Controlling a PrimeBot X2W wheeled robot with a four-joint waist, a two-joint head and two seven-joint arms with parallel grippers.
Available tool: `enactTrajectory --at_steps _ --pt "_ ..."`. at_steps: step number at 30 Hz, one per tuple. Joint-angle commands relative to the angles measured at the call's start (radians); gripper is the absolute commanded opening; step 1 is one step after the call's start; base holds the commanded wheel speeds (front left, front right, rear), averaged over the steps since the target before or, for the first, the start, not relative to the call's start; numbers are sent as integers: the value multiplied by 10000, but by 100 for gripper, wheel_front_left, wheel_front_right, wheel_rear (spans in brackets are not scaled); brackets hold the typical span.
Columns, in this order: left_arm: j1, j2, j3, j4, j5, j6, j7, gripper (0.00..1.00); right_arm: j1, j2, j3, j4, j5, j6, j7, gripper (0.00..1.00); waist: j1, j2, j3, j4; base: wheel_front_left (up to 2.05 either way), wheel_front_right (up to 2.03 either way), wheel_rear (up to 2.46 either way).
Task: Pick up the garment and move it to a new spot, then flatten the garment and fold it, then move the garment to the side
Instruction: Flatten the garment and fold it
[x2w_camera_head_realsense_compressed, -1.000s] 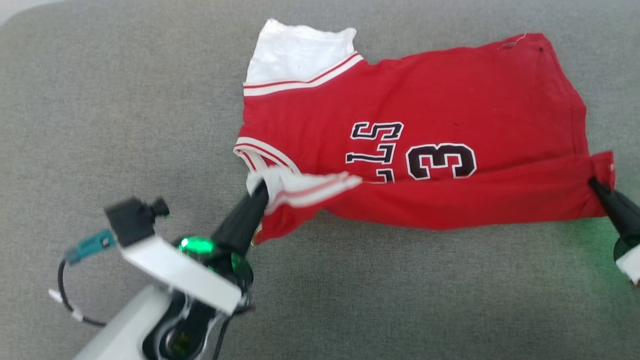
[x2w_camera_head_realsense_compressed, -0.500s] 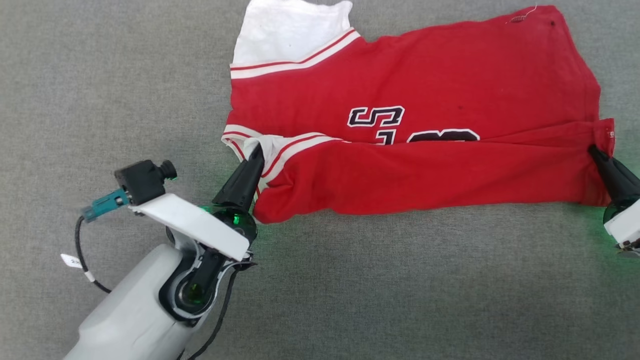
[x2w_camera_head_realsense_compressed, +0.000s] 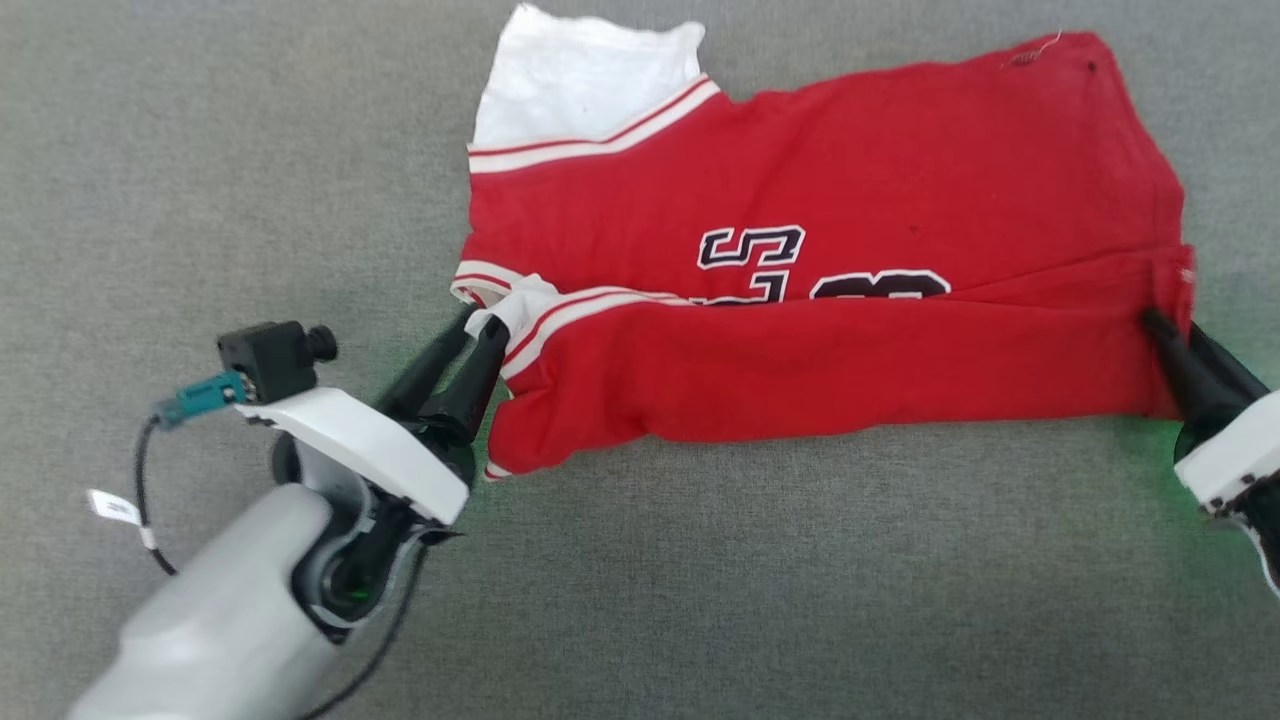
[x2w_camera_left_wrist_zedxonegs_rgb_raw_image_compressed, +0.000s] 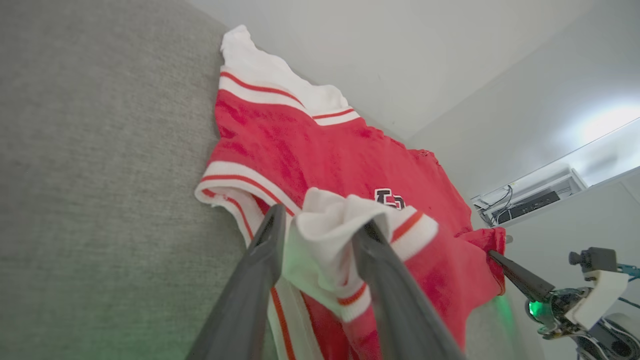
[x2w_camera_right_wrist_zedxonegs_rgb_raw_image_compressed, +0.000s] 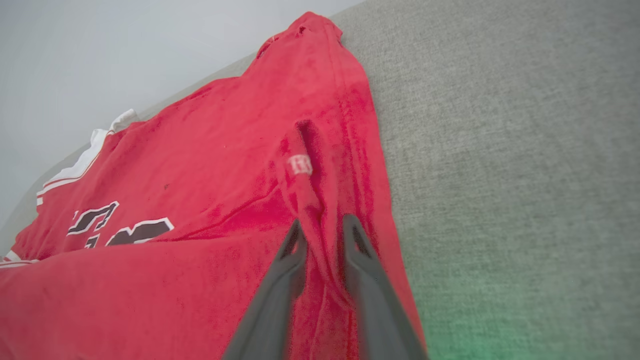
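Observation:
The garment (x2w_camera_head_realsense_compressed: 820, 180), a red shirt with white sleeves and black-and-white lettering, lies on the grey cushion with its near half folded over the far half. My left gripper (x2w_camera_head_realsense_compressed: 483, 325) is at the fold's left end, fingers apart. In the left wrist view the garment (x2w_camera_left_wrist_zedxonegs_rgb_raw_image_compressed: 300, 150) has its white striped sleeve draped over one finger of the left gripper (x2w_camera_left_wrist_zedxonegs_rgb_raw_image_compressed: 324, 220). My right gripper (x2w_camera_head_realsense_compressed: 1168, 325) is at the fold's right end. In the right wrist view its fingers stand a little apart at the right gripper (x2w_camera_right_wrist_zedxonegs_rgb_raw_image_compressed: 324, 223), with a ridge of the garment (x2w_camera_right_wrist_zedxonegs_rgb_raw_image_compressed: 200, 175) lying between them.
The grey fabric surface (x2w_camera_head_realsense_compressed: 700, 600) stretches wide in front of and to the left of the shirt. A pale wall and a high shelf with cabled devices (x2w_camera_left_wrist_zedxonegs_rgb_raw_image_compressed: 530, 200) show in the left wrist view behind the surface.
Both grippers carried the near edge up over the shirt, covering most of the number. Both have now parted their fingers, the left wider, and the fold lies flat.

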Motion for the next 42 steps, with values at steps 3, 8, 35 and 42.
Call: enactTrajectory --at_steps 3,8,35,42 --pt "-465 666 -376 -134 355 22 73 100 346 37 0 -66 16 -4 -93 100 0 0 -541 111 0 0 0" --pt "-956 1539 -724 -584 703 22 607 100 737 -7 -209 -268 0 -4 -252 100 0 0 -993 225 0 0 0" --pt "-2114 1602 -2990 -348 -990 2373 8668 100 700 585 -1278 -1660 -529 -4 174 100 0 0 -395 -974 0 0 0" --pt "-2165 983 -3204 604 -1219 1912 9250 3 616 489 -1277 -1738 -586 -4 224 100 0 0 -244 -1145 0 0 0"
